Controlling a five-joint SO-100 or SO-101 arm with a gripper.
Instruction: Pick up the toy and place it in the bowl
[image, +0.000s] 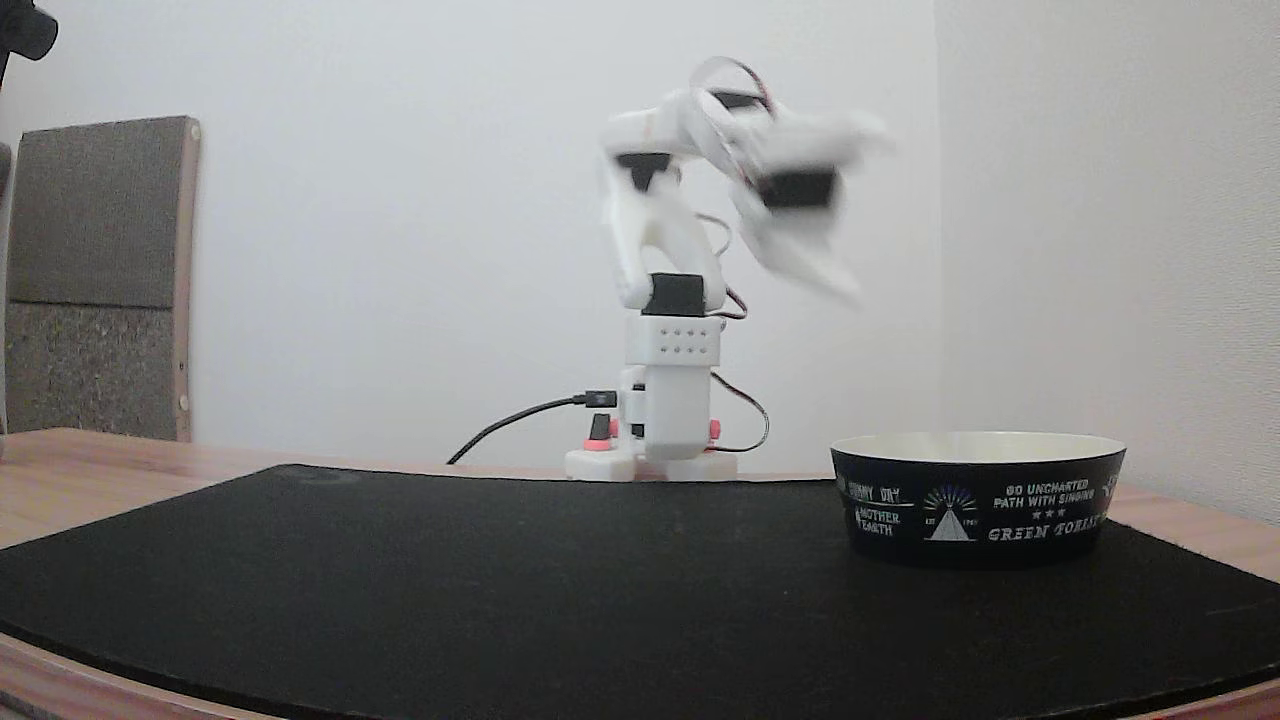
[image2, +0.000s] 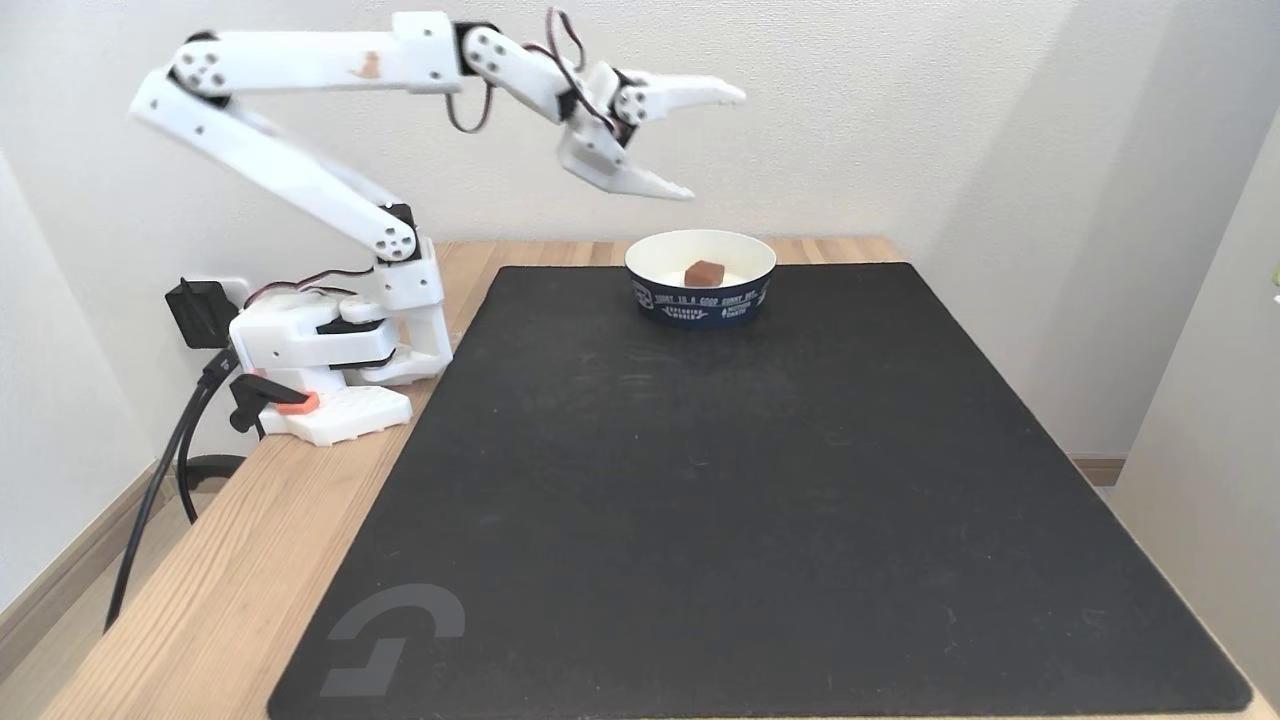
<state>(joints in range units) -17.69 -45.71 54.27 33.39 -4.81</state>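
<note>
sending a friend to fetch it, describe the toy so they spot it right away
Find the big black mat on the wooden table, then the black bowl with white print at its far edge. The toy lies on the bowl's cream inside: a small dull-red block, the bowl's sole content.

Arm (image2: 300, 170): we see white plastic links with black servo blocks.
Cables (image2: 470, 105): thin red-and-black wires — looped at the joints.
Base (image: 655, 440): white — red-orange knobs at 3 and 9 o'clock.
Gripper (image2: 715, 140): white, two pointed fingers.
</note>
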